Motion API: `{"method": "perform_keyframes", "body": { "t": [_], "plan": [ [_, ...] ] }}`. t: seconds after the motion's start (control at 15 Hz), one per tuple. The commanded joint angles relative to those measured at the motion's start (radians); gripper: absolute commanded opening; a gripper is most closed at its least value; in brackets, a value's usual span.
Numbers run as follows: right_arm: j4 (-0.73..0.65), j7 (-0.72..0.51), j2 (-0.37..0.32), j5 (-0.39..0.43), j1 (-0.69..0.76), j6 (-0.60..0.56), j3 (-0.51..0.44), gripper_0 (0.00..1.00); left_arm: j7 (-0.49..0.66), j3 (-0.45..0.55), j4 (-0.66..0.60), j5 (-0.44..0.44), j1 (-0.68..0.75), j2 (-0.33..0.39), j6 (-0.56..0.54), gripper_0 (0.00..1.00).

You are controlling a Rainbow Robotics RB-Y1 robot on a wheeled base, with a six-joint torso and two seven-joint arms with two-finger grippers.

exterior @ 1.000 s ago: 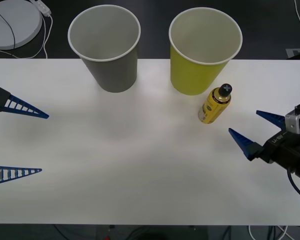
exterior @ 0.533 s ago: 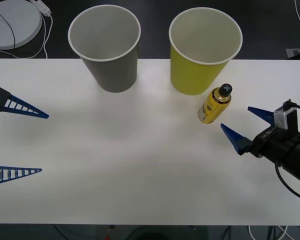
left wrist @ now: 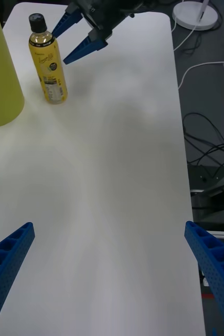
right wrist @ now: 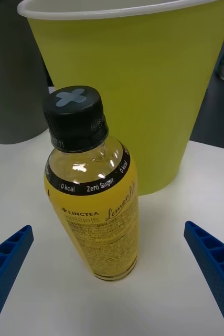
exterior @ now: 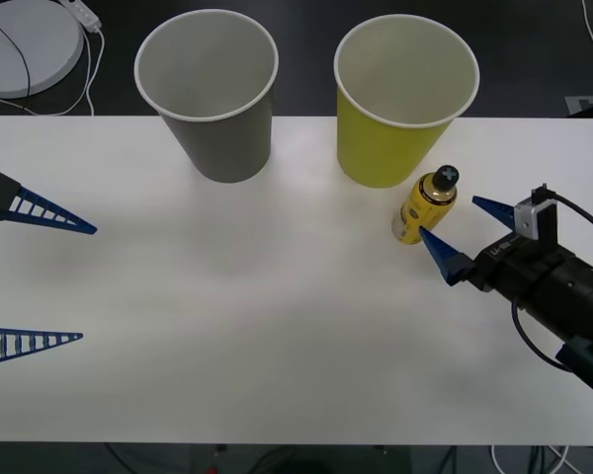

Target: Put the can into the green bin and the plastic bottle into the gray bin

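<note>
The plastic bottle (exterior: 427, 204), yellow with a black cap, stands upright on the white table just in front of the green bin (exterior: 395, 109). The gray bin (exterior: 212, 109) stands to that bin's left; both are upright and empty. My right gripper (exterior: 447, 215) is open at the bottle's right side. Its blue fingers (right wrist: 7, 257) point at the bottle (right wrist: 93, 194) without touching it. My left gripper (exterior: 87, 283) hangs open over the table's left edge, far from everything. From the left wrist I see the bottle (left wrist: 48, 60) and the right gripper (left wrist: 59, 49) beside it. The can is out of view.
A round white device (exterior: 25, 44) with a cable lies beyond the table's back left corner. Cables (left wrist: 206, 147) trail on the floor past the table's edge. Bare table (exterior: 277, 326) stretches between the two arms.
My right gripper has moved left and forward toward the bottle, bringing its open fingers close to it. The left arm, bottle and bins have stayed put.
</note>
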Motion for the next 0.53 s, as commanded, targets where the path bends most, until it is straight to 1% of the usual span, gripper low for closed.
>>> {"method": "perform_keyframes", "body": {
  "t": [0.07,0.53],
  "plan": [
    [0.015,0.003,0.007,0.014,-0.025,0.005,0.024,1.0,0.0,0.0,0.0,0.0,0.0,0.0,0.0,1.0],
    [0.052,0.006,0.027,0.045,-0.077,0.01,0.051,1.0,0.0,0.0,0.0,0.0,0.0,0.0,0.0,1.0]
  ]
}}
